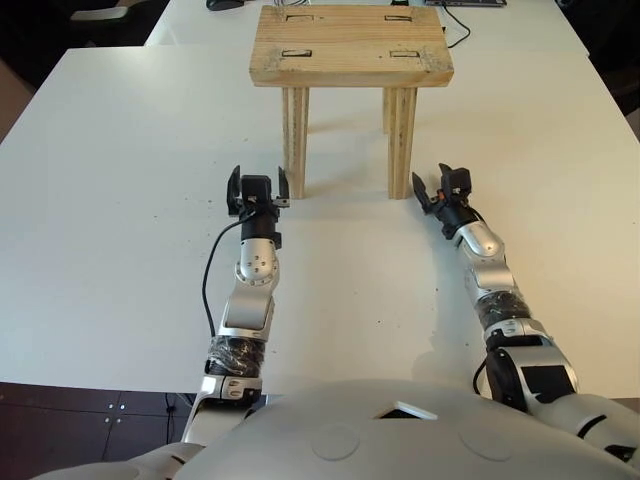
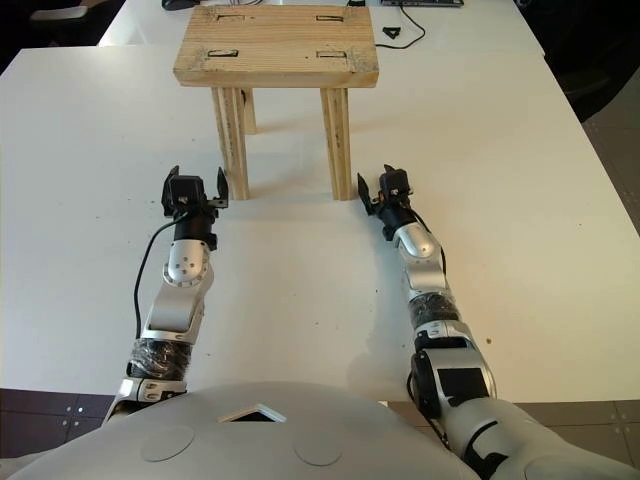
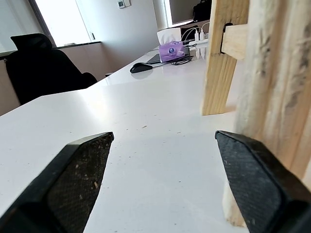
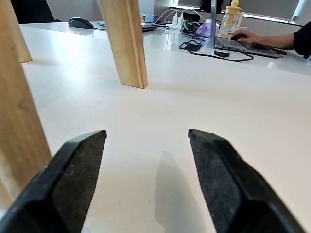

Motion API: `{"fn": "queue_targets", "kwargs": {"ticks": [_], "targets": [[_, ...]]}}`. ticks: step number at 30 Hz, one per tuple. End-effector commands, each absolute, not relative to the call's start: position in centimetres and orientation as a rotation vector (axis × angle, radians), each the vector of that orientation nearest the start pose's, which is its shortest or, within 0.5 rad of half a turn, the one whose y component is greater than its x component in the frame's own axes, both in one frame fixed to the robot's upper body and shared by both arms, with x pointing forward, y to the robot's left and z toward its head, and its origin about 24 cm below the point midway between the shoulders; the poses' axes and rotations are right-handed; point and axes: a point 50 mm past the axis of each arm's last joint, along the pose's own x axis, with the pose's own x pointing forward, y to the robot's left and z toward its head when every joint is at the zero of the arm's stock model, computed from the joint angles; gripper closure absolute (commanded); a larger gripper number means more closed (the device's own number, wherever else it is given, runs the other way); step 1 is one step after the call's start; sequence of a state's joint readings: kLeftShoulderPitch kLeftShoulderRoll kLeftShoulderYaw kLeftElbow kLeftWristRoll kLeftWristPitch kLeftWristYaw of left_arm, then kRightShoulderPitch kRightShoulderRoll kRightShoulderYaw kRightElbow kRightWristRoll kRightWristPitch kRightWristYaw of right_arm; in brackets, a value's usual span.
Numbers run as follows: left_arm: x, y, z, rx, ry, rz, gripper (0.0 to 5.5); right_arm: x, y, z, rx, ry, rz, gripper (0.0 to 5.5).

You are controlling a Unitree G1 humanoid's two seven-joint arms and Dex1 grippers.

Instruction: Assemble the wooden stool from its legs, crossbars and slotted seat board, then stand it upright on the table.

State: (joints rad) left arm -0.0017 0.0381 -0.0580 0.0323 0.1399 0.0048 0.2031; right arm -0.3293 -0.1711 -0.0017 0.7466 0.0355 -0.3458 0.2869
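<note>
Table (image 1: 120, 150): outstretched left end effector (image 1: 259, 182), right end effector (image 1: 431, 178) flank stool (image 1: 345, 45).

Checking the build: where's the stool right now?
In the eye views, the wooden stool stands upright at the far centre of the table, its two near legs just beyond the left hand and right hand.

arms (image 1: 258, 270): silver-grey rounded shells, black-wrapped elbows
left gripper (image 1: 259, 186): black, two wedge fingers
right gripper (image 1: 432, 182): black, alike
pads (image 3: 82, 174): black, finely textured
cable (image 1: 208, 282): black, beside left forearm
</note>
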Motion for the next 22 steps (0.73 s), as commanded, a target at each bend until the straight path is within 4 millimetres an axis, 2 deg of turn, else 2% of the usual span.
{"fn": "queue_targets", "kwargs": {"ticks": [1,3,7,13,18,22], "targets": [[24.8,17.2,3.8,0.196,-0.003,0.221,1.62,30.5,-16.6,-0.9,-0.183,0.137,0.358,2.39],[24.1,17.7,3.7,0.172,-0.005,0.265,1.62,30.9,-16.5,-0.7,-0.186,0.138,0.38,2.39],[22.8,17.5,3.6,0.214,-0.003,0.255,1.62,31.0,-16.8,-0.5,-0.229,0.12,0.398,2.39],[23.0,19.3,3.8,0.22,0.017,0.314,1.62,31.4,-15.7,-0.1,-0.226,0.092,0.435,2.39],[23.1,19.9,3.2,0.194,0.053,0.358,1.62,31.7,-13.9,0.0,-0.235,0.08,0.478,2.39],[23.1,19.5,3.0,0.191,0.061,0.346,1.62,31.5,-12.1,-0.1,-0.231,0.062,0.532,2.39]]}}
